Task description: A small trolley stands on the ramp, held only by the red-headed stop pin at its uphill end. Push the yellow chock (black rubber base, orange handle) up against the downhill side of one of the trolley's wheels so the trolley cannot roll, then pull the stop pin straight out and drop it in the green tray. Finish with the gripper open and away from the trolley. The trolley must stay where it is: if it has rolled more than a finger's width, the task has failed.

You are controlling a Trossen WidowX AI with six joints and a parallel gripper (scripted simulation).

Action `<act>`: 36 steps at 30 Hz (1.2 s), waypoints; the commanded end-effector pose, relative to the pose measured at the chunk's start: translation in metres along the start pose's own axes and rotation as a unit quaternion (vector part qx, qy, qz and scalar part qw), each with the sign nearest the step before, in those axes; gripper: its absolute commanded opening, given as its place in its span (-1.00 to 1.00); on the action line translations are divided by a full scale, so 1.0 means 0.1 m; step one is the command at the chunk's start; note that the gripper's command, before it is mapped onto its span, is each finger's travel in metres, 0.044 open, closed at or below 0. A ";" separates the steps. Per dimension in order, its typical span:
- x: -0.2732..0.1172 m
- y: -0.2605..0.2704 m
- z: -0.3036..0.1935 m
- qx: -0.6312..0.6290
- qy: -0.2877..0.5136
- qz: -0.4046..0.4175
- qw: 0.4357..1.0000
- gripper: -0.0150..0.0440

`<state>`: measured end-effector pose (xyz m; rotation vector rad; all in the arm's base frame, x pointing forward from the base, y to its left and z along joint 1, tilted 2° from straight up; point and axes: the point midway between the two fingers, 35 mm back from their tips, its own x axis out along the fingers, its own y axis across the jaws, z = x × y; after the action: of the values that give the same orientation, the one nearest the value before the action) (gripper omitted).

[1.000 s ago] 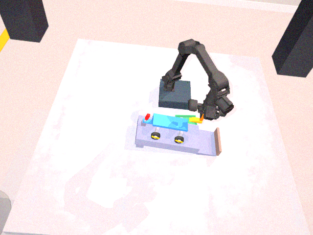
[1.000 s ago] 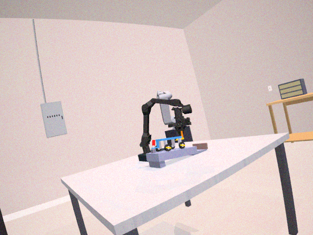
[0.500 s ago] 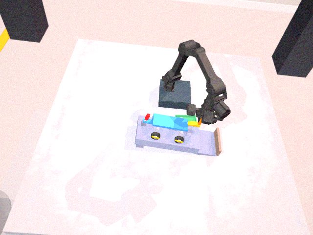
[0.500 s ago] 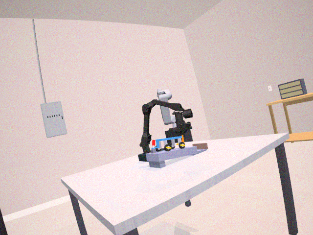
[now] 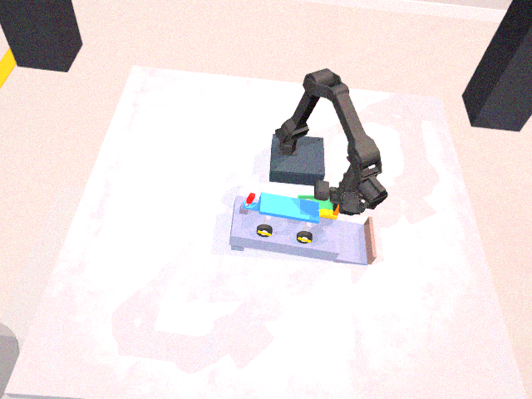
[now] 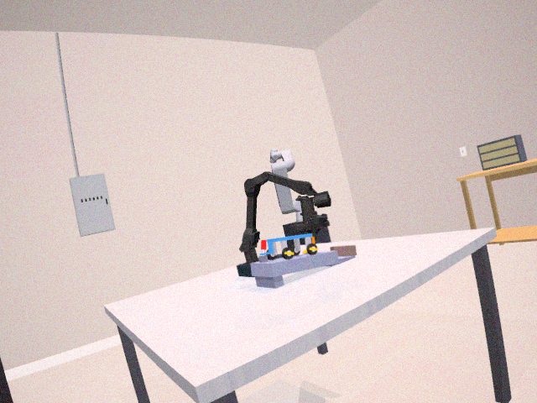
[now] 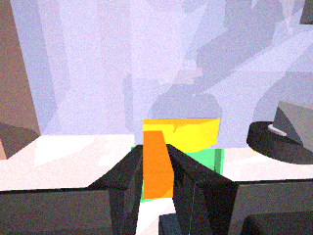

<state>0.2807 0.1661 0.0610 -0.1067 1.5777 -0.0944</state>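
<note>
The largest thing here is the desk [image 5: 206, 296] [image 6: 303, 312], pale and broad, and it carries everything I work with. My dark arm [image 5: 354, 120] [image 6: 251, 208] rises from its base and bends over toward the ramp's lower part. The ramp [image 5: 288, 244] [image 6: 299, 263] [image 7: 88, 64] is lavender, with a brown end board [image 5: 370, 240] [image 6: 343, 250] [image 7: 17, 73] across its downhill end. On it stands the blue-topped trolley [image 5: 288, 207] [image 6: 289, 238], its wheels on the slope. The green tray [image 5: 309, 197] [image 7: 215, 162] lies on the desk beside the ramp, on my base's side, partly hidden by the trolley in the top view.

My gripper [image 5: 339, 208] [image 6: 313, 234] [image 7: 154, 150] is closed on the orange handle [image 5: 336, 209] [image 6: 313, 239] [image 7: 157, 166] of the yellow chock [image 5: 327, 213] [image 7: 183, 134]. I have the chock near the trolley's downhill end, at the ramp's side nearer my base; whether it touches a wheel or the ramp, I cannot tell. The stop pin [image 5: 250, 198] [image 6: 263, 244], smallest of all, stands at the trolley's uphill end, its red head up.
</note>
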 end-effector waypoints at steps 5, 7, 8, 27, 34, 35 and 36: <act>0.00 -0.08 0.00 -0.001 -0.001 -0.002 1.000 -0.49; 0.01 -0.10 0.00 -0.001 -0.001 -0.003 1.000 -0.49; 0.01 -0.11 0.00 -0.001 -0.001 -0.003 1.000 -0.49; 0.02 -0.27 0.00 -0.001 -0.001 -0.003 1.000 -0.49; 0.02 -0.33 0.00 -0.001 -0.001 -0.004 1.000 -0.49; 0.02 -0.34 0.00 -0.001 -0.001 -0.004 1.000 -0.49; 0.02 -0.34 0.00 -0.001 -0.001 -0.004 1.000 -0.49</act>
<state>0.2806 0.1364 0.0620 -0.1125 1.5807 -0.0952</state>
